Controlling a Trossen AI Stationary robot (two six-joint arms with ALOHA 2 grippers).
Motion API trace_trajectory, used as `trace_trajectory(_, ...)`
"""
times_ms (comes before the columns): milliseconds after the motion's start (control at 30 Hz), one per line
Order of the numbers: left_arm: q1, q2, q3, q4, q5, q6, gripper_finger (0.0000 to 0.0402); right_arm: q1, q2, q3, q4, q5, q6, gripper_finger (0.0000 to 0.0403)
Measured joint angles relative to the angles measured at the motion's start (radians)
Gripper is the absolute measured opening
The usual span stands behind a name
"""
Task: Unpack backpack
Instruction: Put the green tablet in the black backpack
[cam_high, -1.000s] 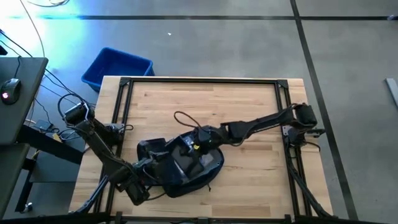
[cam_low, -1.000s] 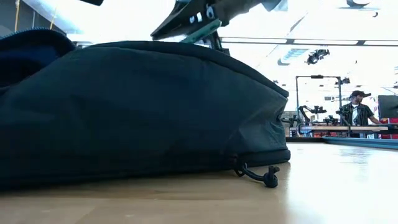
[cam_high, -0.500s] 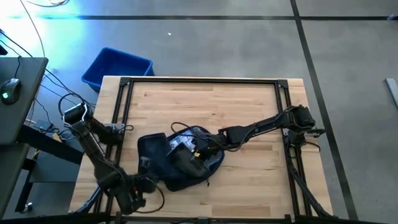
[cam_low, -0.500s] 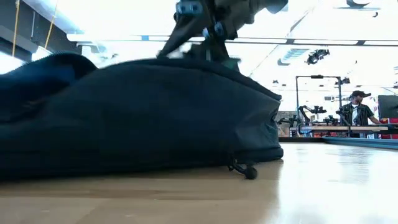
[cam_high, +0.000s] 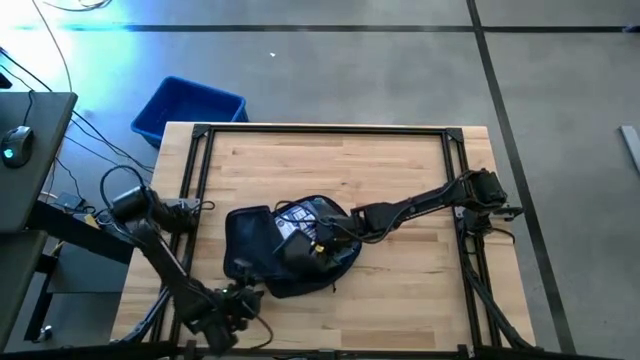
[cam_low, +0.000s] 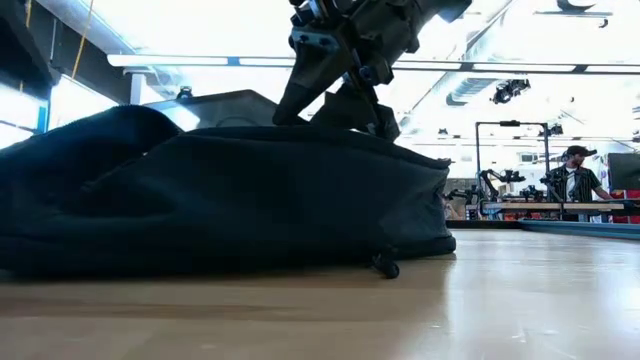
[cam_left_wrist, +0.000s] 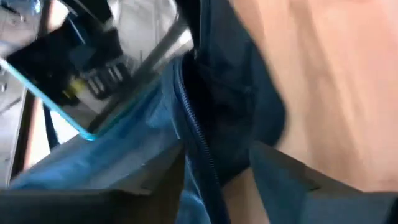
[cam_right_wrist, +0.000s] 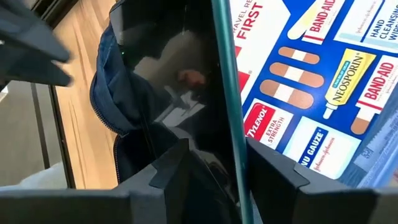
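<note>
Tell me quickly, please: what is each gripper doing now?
Left gripper: open, holding nothing, at the backpack's zipper edge.
Right gripper: partly open inside the backpack, over a first-aid kit.

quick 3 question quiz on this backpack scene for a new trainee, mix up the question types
1. True or false: the blue bin stands on the table.
2. Which gripper is at the open backpack?
A. left
B. right
C. both
3. Fill in: the printed package seen in the right wrist view reads travel ____ aid.

Key:
1. False; it stands on the floor beyond the table's far left corner.
2. C; the right gripper is at its opening, while the left gripper is at the bag's zipper edge.
3. first
</note>
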Motion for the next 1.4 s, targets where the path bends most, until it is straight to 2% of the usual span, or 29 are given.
trace_trajectory(100, 0.036, 0.06, 0.0, 0.001, 0.066, -0.007, 0.0203, 0.009, 0.0, 0.0, -0.001, 0.005, -0.009, 0.0137)
trace_trajectory(300, 0.075, 0.114, 0.0, -0.04, 0.064, -0.107, 0.0222, 0.029, 0.0, 0.0, -0.003, -0.001, -0.05, 0.0138)
trace_trajectory(433, 0.083, 0.114, 0.011, -0.064, 0.067, -0.143, 0.0212, 0.048, 0.0, 0.0, -0.003, -0.002, -0.058, 0.0138)
trace_trajectory(633, 0.069, 0.115, 0.127, -0.257, 0.124, -0.231, 0.0188, 0.083, 0.0, 0.0, -0.003, 0.035, -0.07, 0.0138)
trace_trajectory(733, 0.043, 0.113, 0.169, -0.323, 0.121, -0.23, 0.0175, 0.101, 0.0, 0.0, -0.003, 0.073, -0.073, 0.0138)
trace_trajectory(900, 0.035, 0.114, 0.123, -0.359, 0.097, -0.212, 0.0166, 0.133, 0.0, 0.0, -0.003, 0.131, -0.073, 0.0138)
trace_trajectory(1100, 0.08, 0.115, 0.016, -0.296, 0.086, -0.228, 0.0168, 0.175, 0.001, -0.002, -0.009, 0.182, -0.069, 0.0138)
trace_trajectory(1200, 0.093, 0.115, 0.001, -0.291, 0.046, -0.17, 0.0139, 0.186, 0.001, -0.002, -0.038, 0.24, -0.04, 0.0138)
trace_trajectory(1333, 0.094, 0.115, 0.024, -0.295, -0.059, -0.116, 0.0028, 0.188, 0.001, -0.002, -0.084, 0.323, -0.027, 0.0138)
trace_trajectory(1400, 0.095, 0.115, 0.048, -0.327, -0.115, -0.095, 0.0013, 0.187, 0.001, -0.002, -0.1, 0.348, -0.018, 0.0138)
